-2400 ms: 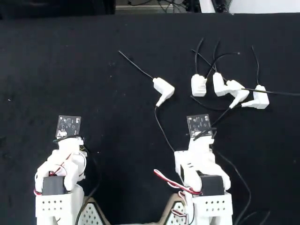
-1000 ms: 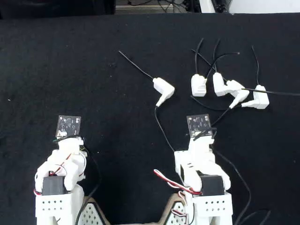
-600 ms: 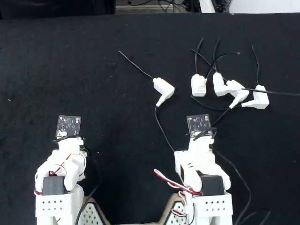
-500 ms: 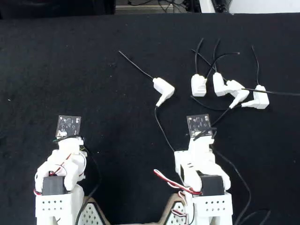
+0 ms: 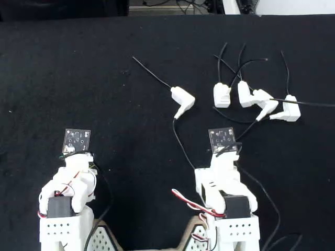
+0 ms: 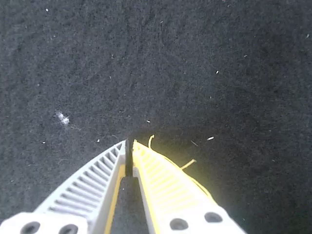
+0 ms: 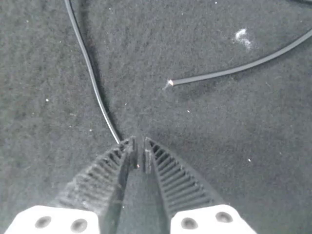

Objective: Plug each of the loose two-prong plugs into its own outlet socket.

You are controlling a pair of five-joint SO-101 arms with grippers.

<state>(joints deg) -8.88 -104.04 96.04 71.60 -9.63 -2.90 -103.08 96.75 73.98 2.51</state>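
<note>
Both arms sit folded at the near edge of the table (image 5: 78, 63), and each tool is closed on nothing. The left tool (image 6: 129, 146) has its fingers pressed together over bare black cloth. The right tool (image 7: 139, 145) has its fingers drawn in with barely a slit between them. The task's pieces all lie out ahead of the right tool. A lone white piece (image 5: 182, 100) sits ahead and a little toward the left arm's side. A cluster of four white pieces (image 5: 264, 101) sits ahead and toward the outer side, close together and some touching. I cannot tell which are plugs and which sockets, or whether any pair is already mated, so grabbing the wrong piece is one risk. The likelier trouble is the wiring. A thin black wire (image 7: 90, 73) runs right up to the right tool's tip, so a forward reach could snag it and drag the lone piece it seems to lead to. In the cluster the crossing wires (image 5: 233, 70) mean that lifting one piece may tow its neighbours. Nothing anchors the pieces on the cloth, so pushing prongs in with one tool would probably just shove the socket away. The left tool, well apart from everything, faces a long reach to brace it.
</note>
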